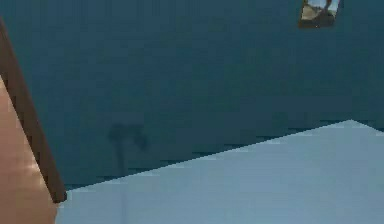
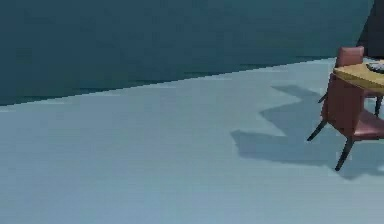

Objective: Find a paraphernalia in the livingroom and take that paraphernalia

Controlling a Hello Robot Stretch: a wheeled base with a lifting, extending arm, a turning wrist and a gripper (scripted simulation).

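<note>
no readable text, labels or signs

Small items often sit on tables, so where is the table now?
The wooden table sits at the arm side view's right edge, close to the teal wall, between the near red chair and the far red chair.

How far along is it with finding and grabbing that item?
Nothing looks finished. In hand is the search: the forward view faces a dark teal wall with a small framed picture high up. Left: finding the item, perhaps at the light wooden table with dark red chairs on the arm side view's right, then taking it.
</note>
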